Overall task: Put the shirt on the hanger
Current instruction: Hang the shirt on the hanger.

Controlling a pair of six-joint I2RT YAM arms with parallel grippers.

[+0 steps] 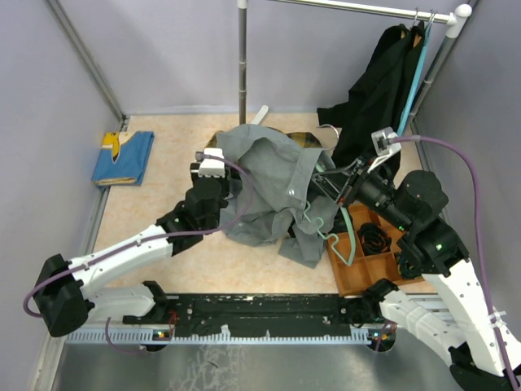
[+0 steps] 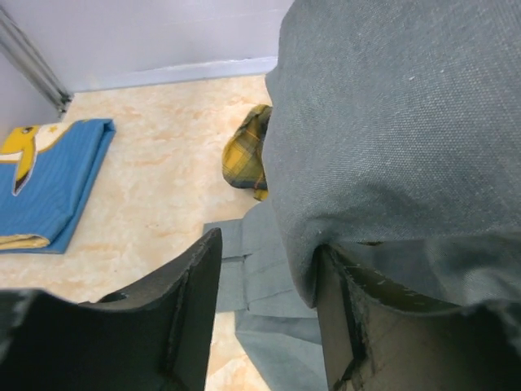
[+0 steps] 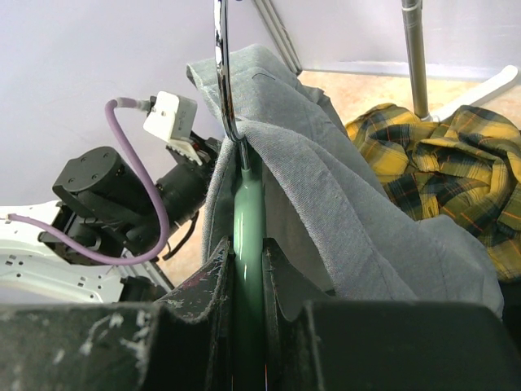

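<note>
The right hand (image 3: 247, 254) is pressed together on the neck of the hanger (image 3: 247, 204), just below its metal hook (image 3: 221, 73). It holds the hanger up off the tabletop (image 1: 146, 195) near the centre of the top view. A grip at the neck leaves both shoulders free for cloth to slide over. Raising the hanger lets the shirt (image 1: 260, 175) hang rather than bunch.

The grey shirt is draped over the hanger. In the right wrist view it folds over the neck and falls away toward the lower right of the frame. In the top view the wavy bar (image 1: 313, 218) pokes out beneath the cloth, right of centre. The shirt looks thrown across the hanger rather than seated on both shoulders.

The left hand (image 2: 269, 248) sits at the shirt's left edge in the top view. Its fingers (image 2: 191, 318) are spread. A fold of grey cloth lies over and against the finger at the lower right of its wrist frame, and nothing is pinched between them yet. It seems placed there to take that side of the shirt and draw it over the hanger's end.

A yellow plaid shirt (image 3: 440, 163) lies under the grey one. A folded blue garment (image 2: 49, 187) lies well apart at the upper left, out of the way.
</note>
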